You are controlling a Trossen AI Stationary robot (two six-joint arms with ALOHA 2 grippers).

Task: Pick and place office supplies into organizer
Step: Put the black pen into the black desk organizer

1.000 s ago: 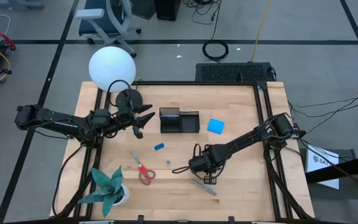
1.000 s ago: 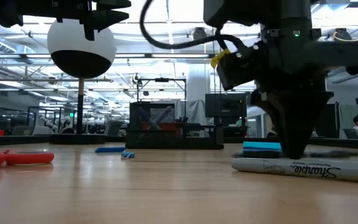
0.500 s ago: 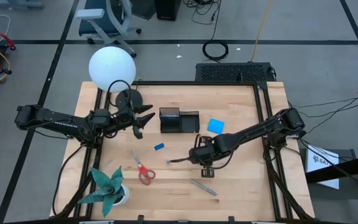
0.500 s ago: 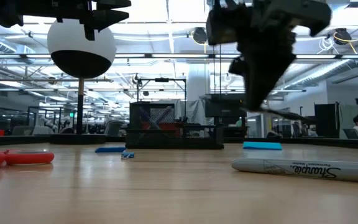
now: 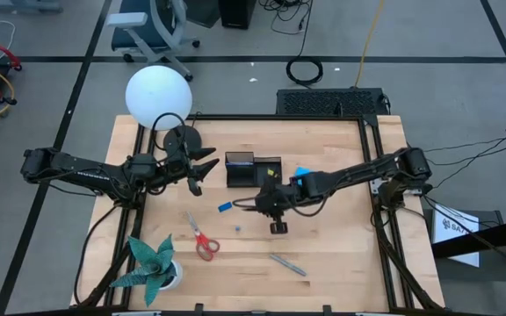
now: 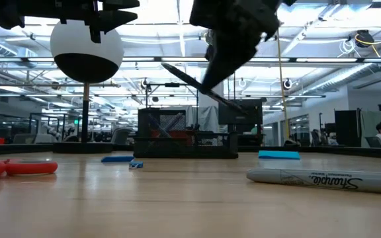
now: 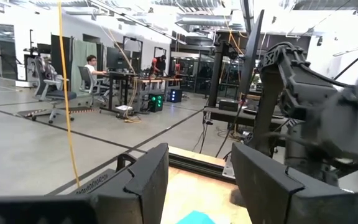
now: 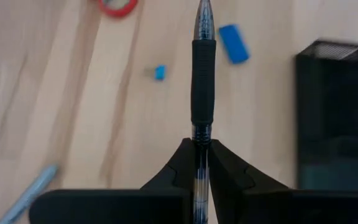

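The right gripper (image 8: 197,163) is clamped on a dark pen (image 8: 202,81), carrying it in the air just in front of the black organizer (image 5: 253,170) at mid-table. The left gripper (image 5: 202,172) hangs with its fingers apart and nothing between them, off to the organizer's left near the lamp base (image 5: 181,138). The red-handled scissors (image 5: 202,238) and a grey marker (image 5: 286,264) lie on the wood.

The only writing I can read is "Sharpie", in dark script along the barrel of the long grey marker pen (image 6: 323,179) lying on my light wooden table (image 6: 144,205). Nothing else I see is legible.
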